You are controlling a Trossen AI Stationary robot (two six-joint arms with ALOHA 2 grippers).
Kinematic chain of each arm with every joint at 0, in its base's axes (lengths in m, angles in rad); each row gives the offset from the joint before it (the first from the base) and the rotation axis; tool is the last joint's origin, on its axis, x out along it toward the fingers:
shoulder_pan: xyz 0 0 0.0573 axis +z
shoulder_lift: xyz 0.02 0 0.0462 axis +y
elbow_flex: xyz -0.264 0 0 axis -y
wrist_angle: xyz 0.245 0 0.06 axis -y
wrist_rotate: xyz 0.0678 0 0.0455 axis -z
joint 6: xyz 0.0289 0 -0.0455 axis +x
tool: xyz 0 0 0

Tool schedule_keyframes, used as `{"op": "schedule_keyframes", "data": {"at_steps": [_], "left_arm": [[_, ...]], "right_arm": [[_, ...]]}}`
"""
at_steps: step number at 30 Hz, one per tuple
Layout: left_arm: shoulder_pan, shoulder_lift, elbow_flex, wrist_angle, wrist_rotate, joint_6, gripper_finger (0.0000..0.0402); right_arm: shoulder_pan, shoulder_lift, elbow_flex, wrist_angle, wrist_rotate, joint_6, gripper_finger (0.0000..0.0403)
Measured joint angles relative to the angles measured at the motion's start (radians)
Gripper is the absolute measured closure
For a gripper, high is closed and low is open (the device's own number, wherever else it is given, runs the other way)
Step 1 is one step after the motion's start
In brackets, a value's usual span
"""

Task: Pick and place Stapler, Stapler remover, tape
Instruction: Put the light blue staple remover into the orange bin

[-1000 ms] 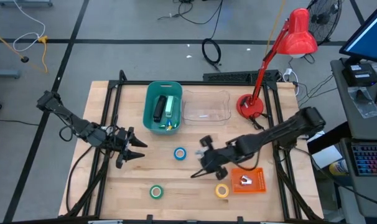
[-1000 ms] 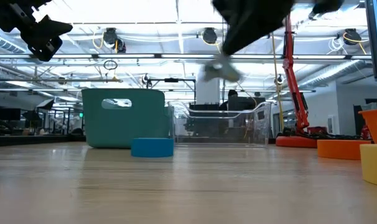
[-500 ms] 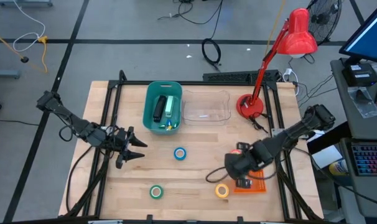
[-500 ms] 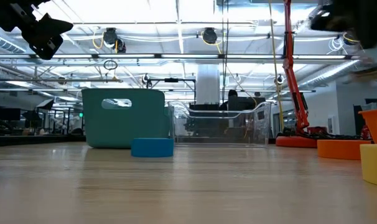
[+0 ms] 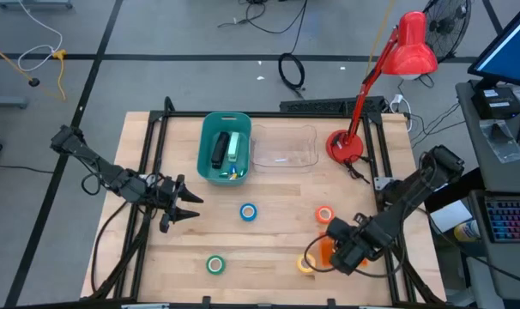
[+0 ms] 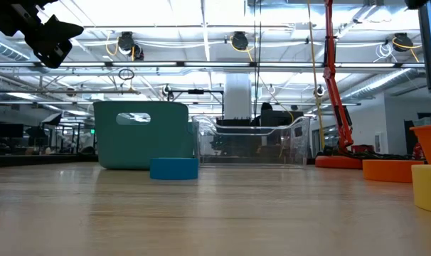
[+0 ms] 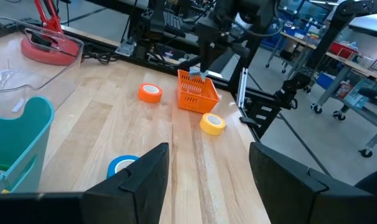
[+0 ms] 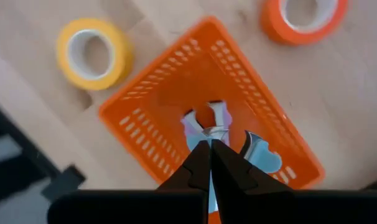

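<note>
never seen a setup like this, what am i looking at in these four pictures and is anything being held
Two robot arms work at a wooden table. One picture looks straight down, one looks level across the tabletop, and two come from cameras on the arms' wrists.

On the table: a teal bin, a clear tray, a red lamp, an orange basket, and four tape rolls: blue, green, yellow and orange.

The left gripper waits at the left, open and empty. The right gripper is shut above the basket, with a small metal tool at its tips.
</note>
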Motion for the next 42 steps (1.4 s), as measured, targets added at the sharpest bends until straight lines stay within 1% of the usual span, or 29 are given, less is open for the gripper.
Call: {"op": "schedule_keyframes", "data": {"at_steps": [4, 7, 12, 15, 17, 22, 27, 34, 36, 42], "left_arm": [[0.0, 0.0, 0.0, 0.0, 0.0, 0.002, 0.0176], [0.0, 0.0, 0.0, 0.0, 0.0, 0.01, 0.0176], [0.0, 0.0, 0.0, 0.0, 0.0, 0.023, 0.0176], [0.0, 0.0, 0.0, 0.0, 0.0, 0.025, 0.0176], [0.0, 0.0, 0.0, 0.0, 0.0, 0.025, 0.0176], [0.0, 0.0, 0.0, 0.0, 0.0, 0.024, 0.0176], [0.0, 0.0, 0.0, 0.0, -0.001, 0.024, 0.0176], [0.0, 0.0, 0.0, 0.0, -0.001, 0.022, 0.0176], [0.0, 0.0, 0.0, 0.0, -0.001, 0.023, 0.0176], [0.0, 0.0, 0.0, -0.001, -0.001, 0.026, 0.0176]], "right_arm": [[0.016, 0.0, -0.041, 0.022, 0.02, 0.166, 0.0403], [0.017, 0.0, -0.08, 0.055, 0.017, 0.258, 0.0403], [0.022, 0.0, -0.157, 0.187, 0.014, 0.371, 0.0403], [0.024, 0.0, -0.182, 0.228, 0.008, 0.397, 0.0403], [0.024, 0.0, -0.188, 0.211, -0.014, 0.405, 0.0403], [0.024, -0.001, -0.189, 0.211, -0.014, 0.407, 0.0403], [0.024, -0.003, -0.189, 0.186, -0.015, 0.425, 0.0403], [0.028, -0.044, -0.188, 0.11, -0.015, 0.48, 0.0403], [0.029, -0.054, -0.187, 0.097, -0.035, 0.489, 0.0403], [0.032, -0.054, -0.203, 0.105, -0.038, 0.5, 0.0403]]}}
